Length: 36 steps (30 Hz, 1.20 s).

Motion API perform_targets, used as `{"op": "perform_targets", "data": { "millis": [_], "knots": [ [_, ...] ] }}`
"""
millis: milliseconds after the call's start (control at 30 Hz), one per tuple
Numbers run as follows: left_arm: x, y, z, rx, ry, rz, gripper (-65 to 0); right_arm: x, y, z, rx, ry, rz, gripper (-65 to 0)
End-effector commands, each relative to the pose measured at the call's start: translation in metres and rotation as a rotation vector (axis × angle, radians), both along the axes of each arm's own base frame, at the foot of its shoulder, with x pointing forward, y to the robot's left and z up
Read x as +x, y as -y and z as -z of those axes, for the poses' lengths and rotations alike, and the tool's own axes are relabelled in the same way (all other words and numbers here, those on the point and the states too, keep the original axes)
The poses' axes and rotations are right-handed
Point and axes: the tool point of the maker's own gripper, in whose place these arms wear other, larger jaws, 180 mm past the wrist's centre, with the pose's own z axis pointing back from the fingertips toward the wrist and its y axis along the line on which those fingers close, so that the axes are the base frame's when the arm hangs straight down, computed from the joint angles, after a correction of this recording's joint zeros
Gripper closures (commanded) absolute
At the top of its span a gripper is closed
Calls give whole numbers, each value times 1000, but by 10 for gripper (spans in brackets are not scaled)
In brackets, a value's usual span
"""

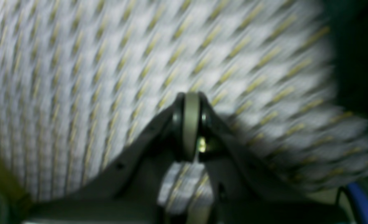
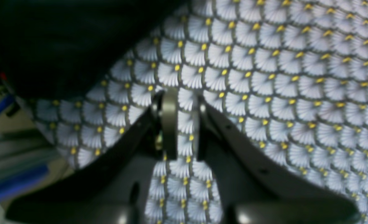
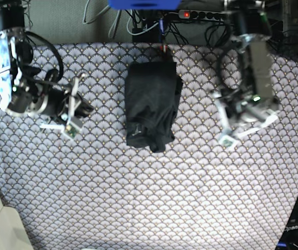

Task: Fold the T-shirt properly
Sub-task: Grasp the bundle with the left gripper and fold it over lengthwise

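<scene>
The black, soft cloth T-shirt [image 3: 151, 99] lies on the table [image 3: 154, 208], which has a white cover with a pattern like fish scales and little yellow dots. The shirt is in a long, narrow bundle between the two robot arms. It sits in the far half of the table, in the middle from side to side. Its far end looks smooth, and its near end is bumpy and uneven, with dark folds.

The dark left hand [image 1: 191, 124] is pressed together, with nothing pinched in it. The dark right hand [image 2: 184, 124] is spread a little bit. The patterned cover shows through the gap, and nothing is in there. Both hands are apart from the shirt, one on each side of it.

From the right wrist, a big dark piece of the shirt shows in the top left corner. From the left wrist, the picture is blurry, and something dark shows at the right edge.
</scene>
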Motion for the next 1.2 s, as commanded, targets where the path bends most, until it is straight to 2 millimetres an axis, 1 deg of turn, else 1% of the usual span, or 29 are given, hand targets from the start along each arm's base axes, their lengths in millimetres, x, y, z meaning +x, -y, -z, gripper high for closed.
{"op": "perform_targets", "data": {
  "millis": [0,33,100,200,233,267,300,367,500,667,700,800,867,933,1000,1067,1100,1167],
  "knots": [
    [6,-19,-18,22,66,-35,0,-2,-16,-18,60,49,-34,-69],
    [-1,-37,-19,39,62,-78,0,-7,-22,-20,70,54,-43,-69],
    [-13,-73,-22,73,61,-169,0,-13,-31,-17,96,40,-48,-69],
    [-31,-128,-34,125,75,-309,0,-24,-48,-12,146,14,-64,-69],
    [-37,-142,-38,141,76,-343,0,-28,-55,-12,166,12,-77,-69],
    [-41,-152,-42,155,82,-364,0,-31,-60,-11,180,9,-90,-69],
    [-43,-159,-46,165,91,-381,0,-34,-67,-12,194,7,-109,-69],
    [-48,-166,-48,175,89,-399,0,-41,-81,-12,221,-2,-142,-69],
    [-53,-164,-44,177,76,-395,0,-50,-103,-13,254,-16,-195,-69],
    [-50,-147,-34,122,72,-389,0,-58,-124,-15,282,-25,-251,-69],
    [-44,-138,-33,114,73,-363,0,-59,-126,-15,282,-27,-257,-69],
    [-22,-105,-42,100,119,-268,0,-60,-132,-12,318,-34,-261,-69],
    [-12,-83,-46,84,142,-212,0,-60,-129,-1,330,-62,-245,-69],
    [3,-62,-52,60,172,-162,0,-62,-127,16,338,-109,-225,-69],
    [18,-42,-60,36,203,-115,0,-61,-127,29,353,-142,-210,-69],
    [30,-23,-66,11,228,-77,0,-63,-122,42,353,-177,-193,-69],
    [36,-13,-70,-2,242,-57,0,-65,-123,47,360,-190,-189,-69],
    [52,13,-83,-33,285,0,0,-69,-123,56,376,-216,-175,-69]
  ]
}}
